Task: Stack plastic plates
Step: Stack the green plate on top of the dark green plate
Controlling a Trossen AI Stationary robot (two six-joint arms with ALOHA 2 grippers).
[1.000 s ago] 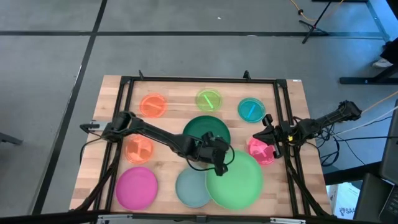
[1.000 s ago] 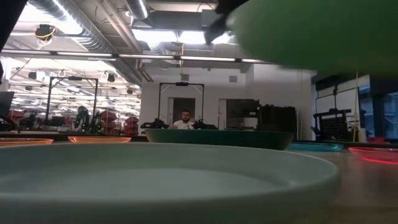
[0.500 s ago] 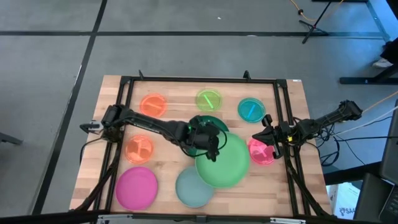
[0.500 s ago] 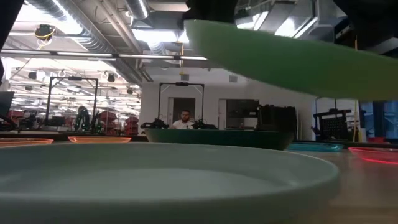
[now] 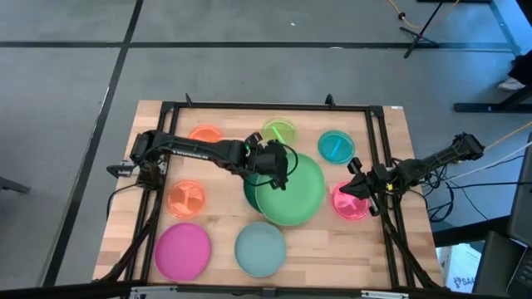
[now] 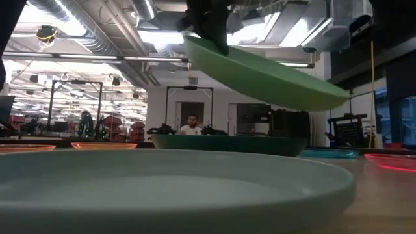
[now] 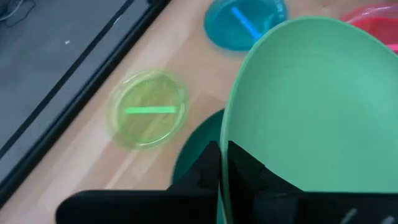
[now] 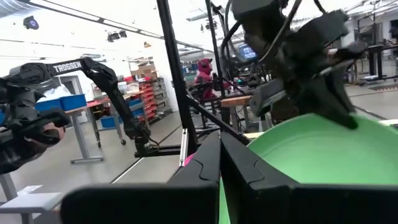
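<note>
We note the left hand (image 5: 275,169) clamped shut on the rim of the large round light green plastic plate (image 5: 290,189), tilted above the dark green plate (image 5: 250,189); right hand (image 5: 348,188) shut, empty.

Matt, smooth plastic on light green plate (image 5: 291,193); translucent glossy plastic on lime plate (image 5: 279,133); pale grained wood for table (image 5: 224,218).

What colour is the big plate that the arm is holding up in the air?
Light green. The light green plate shows best in the high view, pinched at its rim by the left gripper.
</note>
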